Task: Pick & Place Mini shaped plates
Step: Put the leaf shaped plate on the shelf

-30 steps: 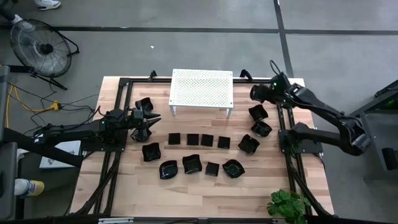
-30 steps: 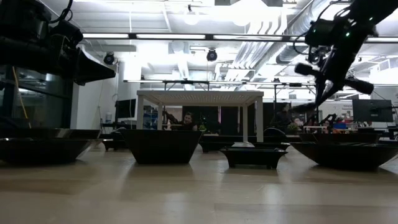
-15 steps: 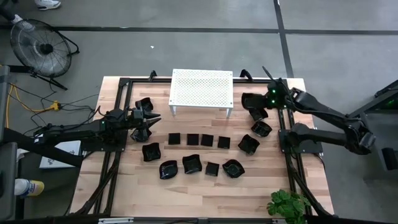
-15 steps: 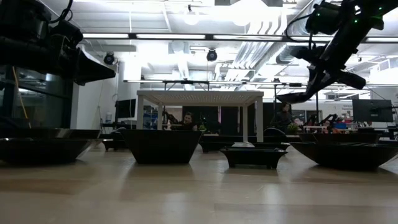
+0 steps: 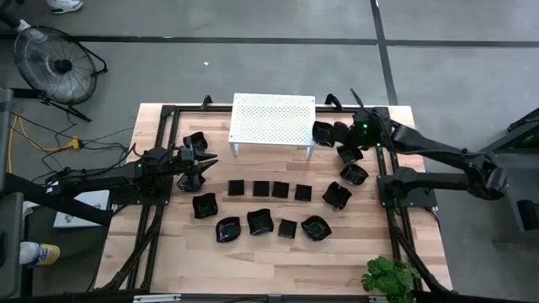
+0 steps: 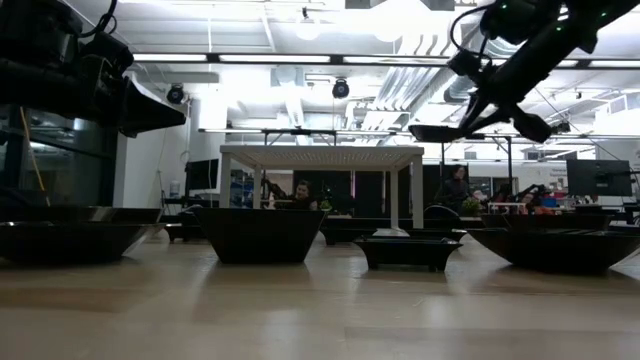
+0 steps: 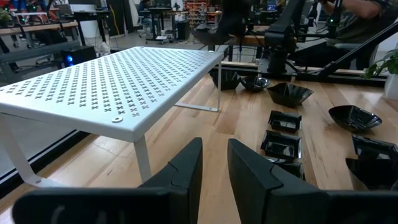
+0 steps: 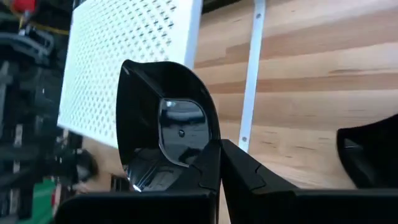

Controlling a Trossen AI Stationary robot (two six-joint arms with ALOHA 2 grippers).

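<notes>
My right gripper is shut on one black mini plate, which hangs in the air just off the right end of the white perforated stand. In the low view the plate sits a little above the height of the stand's top. Several other mini plates rest bottom down on the wooden table in a loose arc. My left gripper waits at the table's left, pointing level, open by a narrow gap with nothing between its fingers. My right gripper pinches the plate by one edge of its rim between its two fingers. The fingers slant down from the table's right side. The plate is lifted clear, sticks out beyond the fingertips toward the stand, and lies about level in the low view.
The stand occupies the far middle of the table. Two plates lie below the right arm, two more by the left gripper. A black frame rail runs along each side. A green plant stands at the near right corner.
My right gripper has swung from the table's far right corner toward the left, up to the stand's right end, and has tipped. The plate has gone with it, staying clear of the table and turning from steeply tilted to about level.
</notes>
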